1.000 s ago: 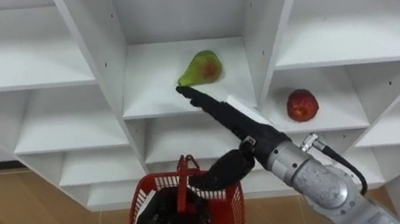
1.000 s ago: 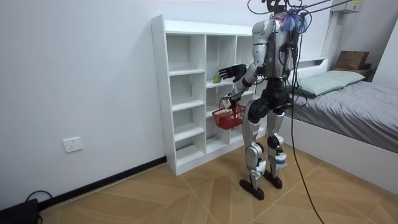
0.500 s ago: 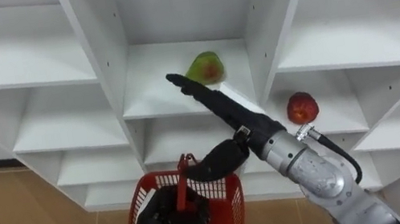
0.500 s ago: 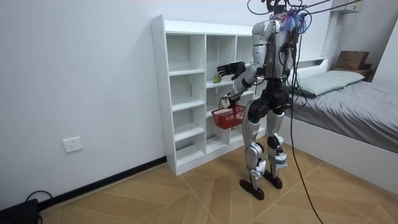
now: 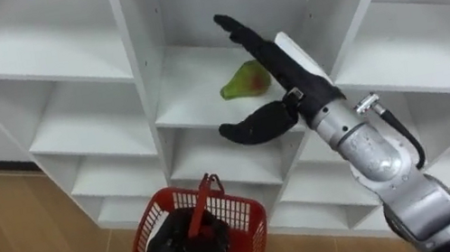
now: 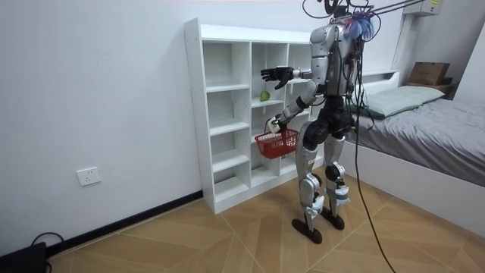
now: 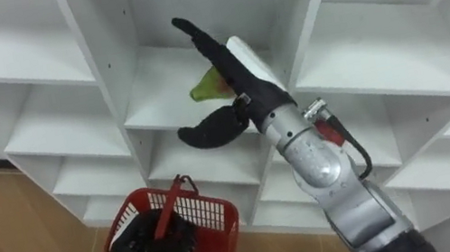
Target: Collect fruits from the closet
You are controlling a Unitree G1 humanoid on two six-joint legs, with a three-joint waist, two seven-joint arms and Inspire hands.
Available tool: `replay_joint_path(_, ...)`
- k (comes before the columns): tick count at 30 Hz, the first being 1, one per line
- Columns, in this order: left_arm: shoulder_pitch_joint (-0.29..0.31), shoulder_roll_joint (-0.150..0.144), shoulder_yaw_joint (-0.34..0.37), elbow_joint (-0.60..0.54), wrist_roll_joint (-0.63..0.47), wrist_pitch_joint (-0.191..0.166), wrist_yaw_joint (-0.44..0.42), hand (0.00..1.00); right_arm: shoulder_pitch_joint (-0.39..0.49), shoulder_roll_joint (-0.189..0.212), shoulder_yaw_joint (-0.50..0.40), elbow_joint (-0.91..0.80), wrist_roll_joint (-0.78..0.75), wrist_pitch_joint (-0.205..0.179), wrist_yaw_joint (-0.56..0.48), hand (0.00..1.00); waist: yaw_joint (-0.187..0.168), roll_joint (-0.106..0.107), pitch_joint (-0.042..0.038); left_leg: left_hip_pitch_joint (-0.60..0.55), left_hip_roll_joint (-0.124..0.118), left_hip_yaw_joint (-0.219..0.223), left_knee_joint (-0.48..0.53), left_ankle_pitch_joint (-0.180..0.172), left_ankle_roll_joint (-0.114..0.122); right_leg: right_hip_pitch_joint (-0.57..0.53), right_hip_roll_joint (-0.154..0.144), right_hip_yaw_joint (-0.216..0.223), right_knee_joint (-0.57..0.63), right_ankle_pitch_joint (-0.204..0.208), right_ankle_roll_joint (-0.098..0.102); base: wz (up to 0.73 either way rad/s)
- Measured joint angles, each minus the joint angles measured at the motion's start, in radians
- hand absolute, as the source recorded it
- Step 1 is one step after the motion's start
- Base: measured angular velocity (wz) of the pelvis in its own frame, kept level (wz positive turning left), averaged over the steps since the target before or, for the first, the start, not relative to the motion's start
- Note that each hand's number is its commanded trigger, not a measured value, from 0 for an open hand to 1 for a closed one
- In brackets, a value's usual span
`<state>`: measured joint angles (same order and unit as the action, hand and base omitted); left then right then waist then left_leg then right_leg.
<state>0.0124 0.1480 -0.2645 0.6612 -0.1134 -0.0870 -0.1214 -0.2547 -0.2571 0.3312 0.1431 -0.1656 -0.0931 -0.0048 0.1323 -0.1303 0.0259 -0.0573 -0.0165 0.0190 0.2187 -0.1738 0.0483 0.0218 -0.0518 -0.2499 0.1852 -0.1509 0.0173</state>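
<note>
Right hand (image 5: 286, 68) has risen over the green, red-blushed pear (image 5: 240, 84).

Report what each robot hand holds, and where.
Left robot hand grips the red plastic basket by its handle. Right robot hand is open and holds nothing, near the green pear.

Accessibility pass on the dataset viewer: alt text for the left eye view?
The robot's open right hand reaches into a compartment of a white shelf unit, partly covering a green pear lying there. Below, its left hand grips a red basket by the handle.
</note>
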Motion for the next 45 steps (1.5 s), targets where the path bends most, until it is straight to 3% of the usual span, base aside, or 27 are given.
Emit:
replay_joint_path(3, 0.005, 0.016, 0.013, 0.001, 0.009, 0.000, 0.000, 1.00, -0.060, -0.028, -0.003, 0.072, 0.010, 0.000, -0.023, 0.00, 0.010, -0.026, 0.0017, 0.000, 0.000, -0.005, 0.003, 0.001, -0.002, 0.003, 0.001, -0.002, -0.001, 0.000, 0.000, 0.03)
replay_joint_path(6, 0.006, 0.033, 0.020, 0.001, 0.013, 0.004, -0.006, 1.00, -0.118, -0.032, -0.003, 0.130, 0.009, 0.001, -0.050, 0.00, 0.011, -0.051, 0.0019, -0.002, -0.001, -0.019, 0.005, 0.002, -0.003, 0.008, 0.001, -0.022, -0.001, 0.000, 0.000, 0.14)
replay_joint_path(9, 0.006, 0.034, 0.029, 0.003, 0.014, 0.011, -0.021, 1.00, -0.151, -0.042, -0.007, 0.170, 0.007, 0.000, -0.070, 0.00, 0.009, -0.063, 0.0008, -0.005, -0.004, -0.038, 0.013, 0.002, -0.003, 0.017, 0.000, -0.030, -0.002, 0.000, 0.000, 0.20)
replay_joint_path(19, 0.004, 0.033, 0.038, 0.004, 0.086, 0.083, -0.081, 1.00, -0.204, -0.049, -0.007, 0.288, -0.032, 0.023, -0.092, 0.00, 0.018, -0.064, 0.0007, -0.028, -0.010, -0.053, 0.023, 0.002, -0.003, 0.005, -0.002, -0.028, -0.002, -0.001, 0.001, 0.04)
replay_joint_path(24, 0.000, 0.033, 0.038, 0.004, 0.086, 0.086, -0.090, 1.00, -0.245, -0.055, -0.002, 0.383, -0.027, 0.030, -0.095, 0.00, 0.034, -0.068, 0.0007, -0.040, -0.012, -0.061, 0.030, 0.002, -0.003, -0.004, -0.003, -0.028, -0.001, -0.001, 0.001, 0.04)
replay_joint_path(33, 0.004, 0.057, 0.037, 0.006, 0.084, 0.087, -0.089, 1.00, -0.245, -0.058, 0.003, 0.460, -0.041, 0.033, -0.096, 0.00, 0.045, -0.072, 0.0013, -0.073, -0.016, -0.083, 0.039, 0.002, -0.003, -0.026, -0.003, -0.037, -0.001, -0.001, 0.001, 0.08)
replay_joint_path(37, 0.005, 0.065, 0.042, 0.006, 0.086, 0.087, -0.089, 1.00, -0.245, -0.058, 0.003, 0.519, -0.065, 0.029, -0.094, 0.00, 0.066, -0.072, 0.0014, -0.080, -0.016, -0.087, 0.039, 0.002, -0.003, -0.032, -0.003, -0.042, 0.000, -0.001, 0.001, 0.03)
replay_joint_path(45, 0.005, 0.066, 0.058, 0.006, 0.087, 0.087, -0.087, 1.00, -0.263, -0.059, 0.001, 0.569, -0.111, 0.020, -0.087, 0.00, 0.081, -0.068, 0.0043, -0.110, -0.016, -0.087, 0.048, 0.003, -0.003, -0.057, -0.003, -0.048, 0.000, -0.001, 0.001, 0.00)
